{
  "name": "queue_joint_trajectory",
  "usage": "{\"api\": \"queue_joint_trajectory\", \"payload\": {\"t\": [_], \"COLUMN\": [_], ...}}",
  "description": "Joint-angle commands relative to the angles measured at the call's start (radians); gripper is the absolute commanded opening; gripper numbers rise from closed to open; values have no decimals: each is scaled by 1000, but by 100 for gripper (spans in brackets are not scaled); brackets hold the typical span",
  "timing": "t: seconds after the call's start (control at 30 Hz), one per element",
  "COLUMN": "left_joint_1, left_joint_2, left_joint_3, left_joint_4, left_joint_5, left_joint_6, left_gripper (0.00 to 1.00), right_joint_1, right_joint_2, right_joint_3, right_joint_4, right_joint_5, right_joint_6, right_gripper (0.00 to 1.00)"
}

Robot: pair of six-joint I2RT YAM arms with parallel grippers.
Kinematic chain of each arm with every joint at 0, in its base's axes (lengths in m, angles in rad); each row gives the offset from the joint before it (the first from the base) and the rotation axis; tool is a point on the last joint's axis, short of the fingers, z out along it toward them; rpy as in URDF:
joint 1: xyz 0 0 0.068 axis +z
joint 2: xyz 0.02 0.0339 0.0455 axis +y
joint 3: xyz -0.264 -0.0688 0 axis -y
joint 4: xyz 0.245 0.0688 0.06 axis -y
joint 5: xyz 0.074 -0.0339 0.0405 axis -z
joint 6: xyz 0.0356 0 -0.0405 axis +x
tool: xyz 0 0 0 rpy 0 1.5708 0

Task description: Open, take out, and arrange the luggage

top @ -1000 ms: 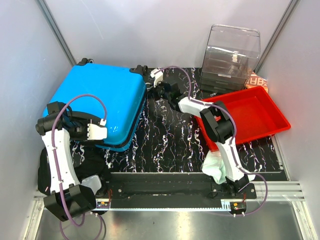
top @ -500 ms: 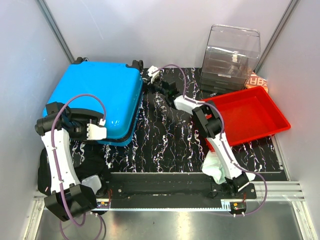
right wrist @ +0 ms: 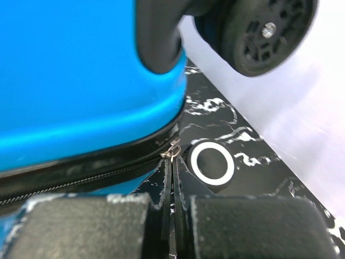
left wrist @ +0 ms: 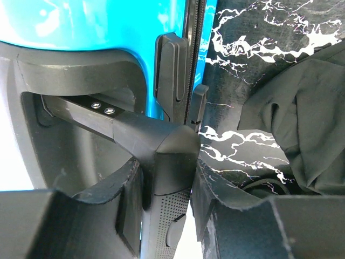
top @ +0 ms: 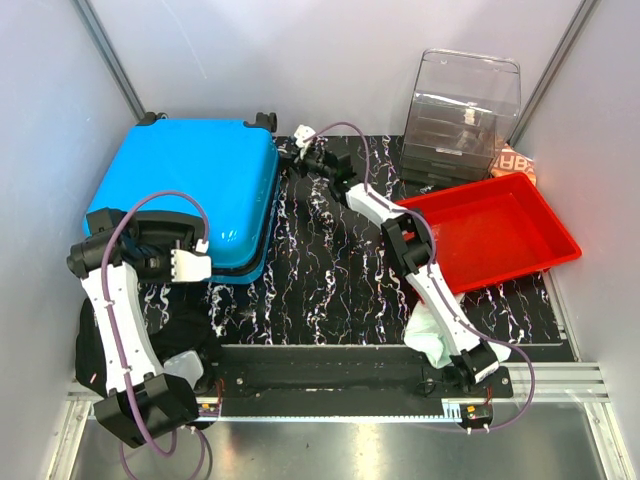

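We are clamping the luggage handle inside the left gripper, the zipper pull between the right gripper tips

light: bright, even | shadows: soft | wrist views: near parts blurred
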Motion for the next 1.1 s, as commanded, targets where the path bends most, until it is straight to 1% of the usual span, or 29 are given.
{"api": "queue_joint_trajectory", "payload": {"t": [0.0,0.03,0.07,0.1,0.13,0.17,0.2,0.23,0.27,0.3,0.33,0.37,0.4,0.43,0.47,0.5,0.53,0.57,0.6,0.63,0.67,0.7,0.73,0.8,0.87,0.9,0.97,1.03,1.07], "left_joint_1": [28,28,30,28,30,30,30,30,28,28,30,30,30,27,24,-1,-30,-73,-190,-259,-332,-437,-491,-563,-604,-646,-711,-729,-728], "left_joint_2": [-38,-44,-51,-59,-64,-68,-70,-70,-64,-58,-52,-41,-36,-32,-26,-25,-33,-41,-50,-71,-82,-88,-76,-41,25,48,117,172,182], "left_joint_3": [19,19,18,14,17,30,40,59,103,128,151,186,194,198,197,191,165,143,117,67,38,15,-2,17,69,89,154,220,237], "left_joint_4": [-145,-140,-114,-97,-86,-79,-77,-77,-88,-101,-114,-115,-103,-88,-42,13,205,328,430,545,590,631,685,702,725,730,756,747,732], "left_joint_5": [36,62,74,82,95,108,123,175,206,241,317,361,408,507,554,586,576,517,420,208,100,6,-121,-188,-263,-286,-401,-479,-486], "left_joint_6": [-41,-68,-90,-119,-165,-182,-205,-261,-291,-311,-347,-378,-416,-502,-550,-734,-883,-1052,-1270,-1304,-1323,-1363,-1386,-1432,-1457,-1464,-1478,-1510,-1526], "left_gripper": [0,0,5,18,54,66,74,82,92,94,97,99,99,99,99,99,99,99,97,96,96,96,96,96,95,95,92,88,88], "right_joint_1": [-15,-10,-8,-4,-1,8,13,19,31,39,47,51,59,61,65,68,68,68,67,65,67,67,67,68,71,73,73,71,73], "right_joint_2": [-126,-143,-163,-205,-228,-248,-290,-308,-328,-365,-380,-394,-414,-422,-430,-437,-442,-445,-448,-448,-448,-454,-459,-471,-482,-492,-500,-503,-509], "right_joint_3": [-47,-85,-169,-214,-257,-334,-368,-400,-459,-486,-507,-535,-546,-554,-567,-572,-578,-581,-583,-583,-583,-584,-600,-618,-636,-637,-624,-615,-615], "right_joint_4": [211,248,271,294,337,352,362,371,373,374,368,368,366,363,360,356,339,330,319,293,284,279,285,310,316,307,258,212,199], "right_joint_5": [-225,-245,-277,-286,-288,-276,-267,-259,-239,-230,-224,-210,-204,-202,-197,-191,-178,-168,-158,-141,-135,-135,-142,-141,-112,-99,-63,-36,-36], "right_joint_6": [13,16,19,19,18,16,7,-4,-17,-51,-60,-60,-56,-56,-59,-57,-60,-70,-80,-90,-90,-87,-80,-53,-45,-51,-63,-70,-76], "right_gripper": [0,0,0,0,0,0,0,0,0,0,0,0,0,0,0,0,0,0,0,0,0,0,0,0,0,0,0,0,0]}}
